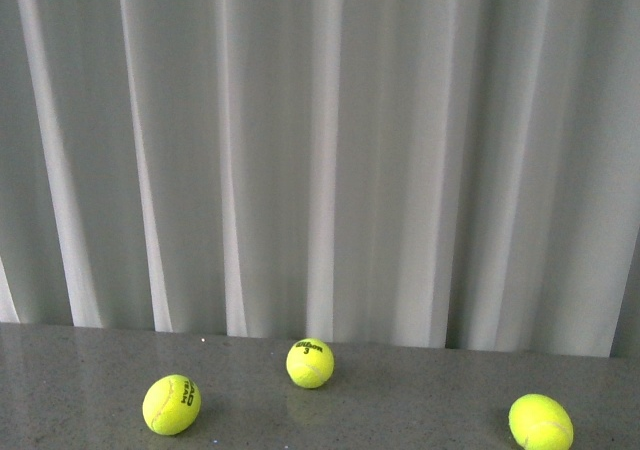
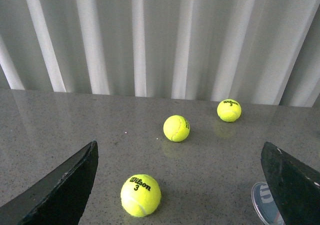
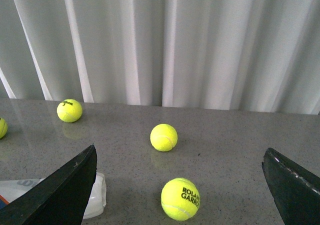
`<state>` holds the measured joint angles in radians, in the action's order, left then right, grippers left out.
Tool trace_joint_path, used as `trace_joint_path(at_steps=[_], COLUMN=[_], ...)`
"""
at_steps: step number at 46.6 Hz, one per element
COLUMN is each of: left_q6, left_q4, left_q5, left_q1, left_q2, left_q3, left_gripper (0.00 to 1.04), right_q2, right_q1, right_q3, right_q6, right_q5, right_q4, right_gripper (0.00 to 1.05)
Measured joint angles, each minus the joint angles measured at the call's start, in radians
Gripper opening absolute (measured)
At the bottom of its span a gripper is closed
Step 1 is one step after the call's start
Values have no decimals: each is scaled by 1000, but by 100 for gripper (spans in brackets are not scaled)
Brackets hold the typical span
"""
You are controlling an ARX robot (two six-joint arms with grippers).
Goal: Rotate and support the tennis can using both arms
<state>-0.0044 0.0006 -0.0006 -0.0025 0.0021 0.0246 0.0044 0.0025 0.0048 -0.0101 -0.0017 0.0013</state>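
Right wrist view, tennis can point(image 3: 97, 197) on its side, left fingers point(image 2: 60, 190), right fingers point(image 3: 60, 192) wide, empty.

The tennis balls point(image 1: 310, 363) look fuzzy, the tabletop point(image 1: 80, 370) glossy, perhaps stone, curtain point(image 1: 320, 150) matt cloth, tennis can point(image 3: 100, 197) clear plastic.

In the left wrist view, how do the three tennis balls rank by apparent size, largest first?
1. Nearest ball, printed Wilson 3.
2. Middle ball, print partly showing.
3. Far ball, only slightly smaller than the middle one.
The differences likely come from nearness to the camera, not true size.
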Motion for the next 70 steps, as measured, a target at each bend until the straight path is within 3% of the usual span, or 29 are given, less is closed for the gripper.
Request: trace_joint_path(at_steps=[5, 8, 10, 13, 14, 18, 21, 28, 38, 50, 70], left_q6=[-9, -103, -157, -210, -207, -182, -154, -151, -213, -323, -467], left_q4=[-6, -171, -185, -37, 78, 224, 251, 274, 331, 431, 565], left_q5=[4, 75, 127, 248, 331, 451, 528, 610, 711, 750, 818], left_q1=[1, 29, 56, 104, 121, 125, 115, 64, -22, -126, -209], left_q2=[6, 127, 278, 605, 811, 1133, 1394, 1720, 1883, 1970, 2060], left_q3=[3, 73, 123, 220, 293, 412, 505, 616, 666, 699, 725], left_gripper=[98, 98, 98, 98, 98, 98, 98, 98, 98, 98, 98], right_q2=[0, 0, 0, 0, 0, 0, 0, 0, 0, 0, 0], right_q1=[0, 0, 0, -1, -1, -1, -1, -1, -1, -1, -1], right_q3=[0, 0, 0, 0, 0, 0, 0, 0, 0, 0, 0], right_q6=[0, 0, 0, 0, 0, 0, 0, 0, 0, 0, 0], right_q5=[0, 0, 0, 0, 0, 0, 0, 0, 0, 0, 0], right_q4=[0, 0, 0, 0, -1, -1, -1, -1, -1, -1, -1], right_gripper=[98, 98, 98, 98, 98, 98, 98, 98, 98, 98, 98])
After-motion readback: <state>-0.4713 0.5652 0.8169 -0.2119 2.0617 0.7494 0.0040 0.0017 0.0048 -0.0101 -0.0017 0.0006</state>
